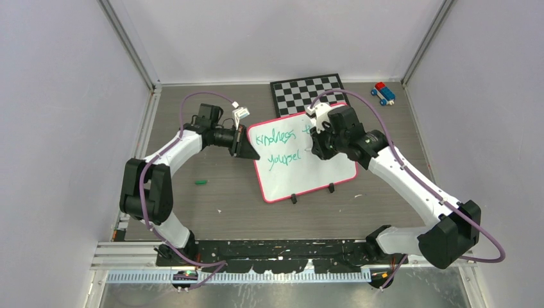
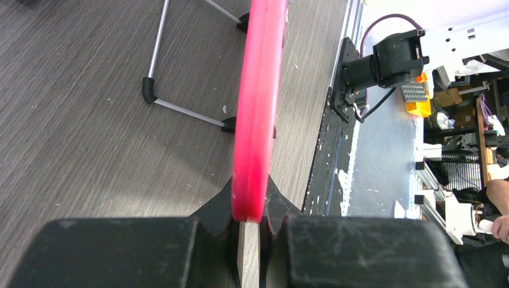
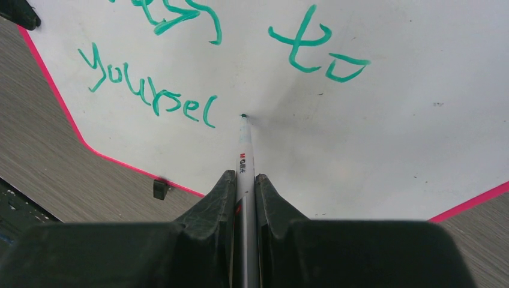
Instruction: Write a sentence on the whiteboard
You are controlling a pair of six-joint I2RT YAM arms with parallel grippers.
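— Where is the whiteboard (image 1: 314,176)?
— Propped on the counter (image 1: 212,212); left pincer (image 2: 249,210) pinches its frame, right pincer (image 3: 243,180) pinches the marker (image 3: 244,141).
— Danger?
— Hard pressing may push the board, spoiling the sentence (image 1: 285,160).

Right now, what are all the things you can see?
whiteboard: one, white with pink edge, middle of the table
writing: two lines, green, on the whiteboard
marker: one, white with green tip, pointing at the whiteboard
chequered board: one, black and white, behind the whiteboard
toy: one, red and blue, far right corner
small green piece: one, left of the whiteboard
left gripper: one, black, clamped on the whiteboard's edge
right gripper: one, black, holding the marker
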